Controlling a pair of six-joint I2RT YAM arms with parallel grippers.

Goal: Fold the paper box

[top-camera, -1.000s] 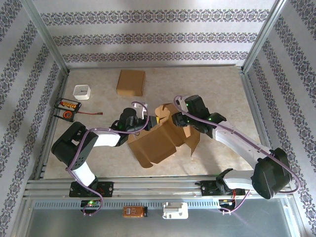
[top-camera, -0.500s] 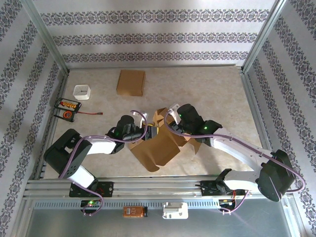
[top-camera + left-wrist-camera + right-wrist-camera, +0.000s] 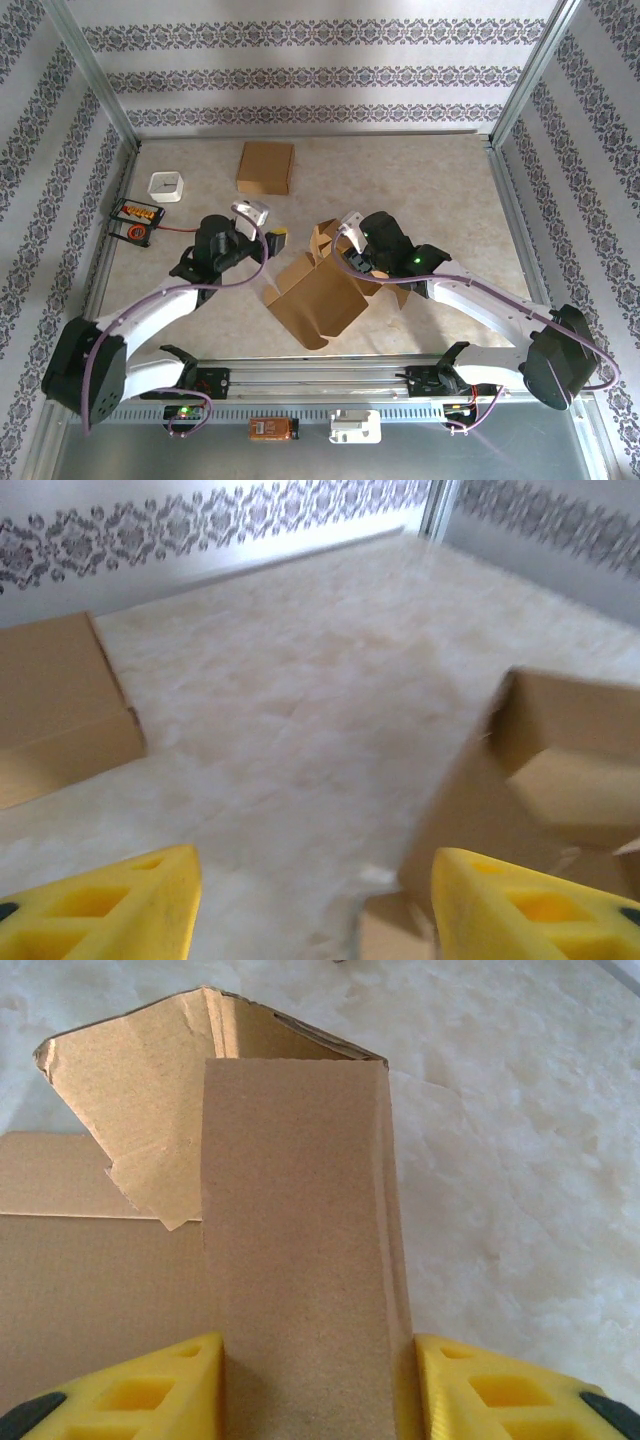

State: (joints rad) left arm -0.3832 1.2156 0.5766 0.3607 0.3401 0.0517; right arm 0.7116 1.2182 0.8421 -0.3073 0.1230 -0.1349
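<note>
On the table (image 3: 430, 190), dead centre, the paper box (image 3: 318, 298) lies half-folded, long axis roughly 9 to 3 o'clock, one upright flap (image 3: 300, 1210) clamped in the right gripper (image 3: 312, 1380) at the box's 1 o'clock edge, while the left gripper (image 3: 315, 900) hangs released and empty, the box near at its 5 o'clock.

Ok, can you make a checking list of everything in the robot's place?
Surface: beige marbled table, no spills seen.
Job's things: paper box mid-table, half unfolded, flaps sticking up.
Clutter: closed cardboard box, small white tub, black-and-orange gadget with a red wire, all left of centre.
Grippers: left tool open and empty; right tool closed on a flap of the paper box.
Cables: purple cables run along both arms.
Surroundings: patterned walls, metal frame.
</note>
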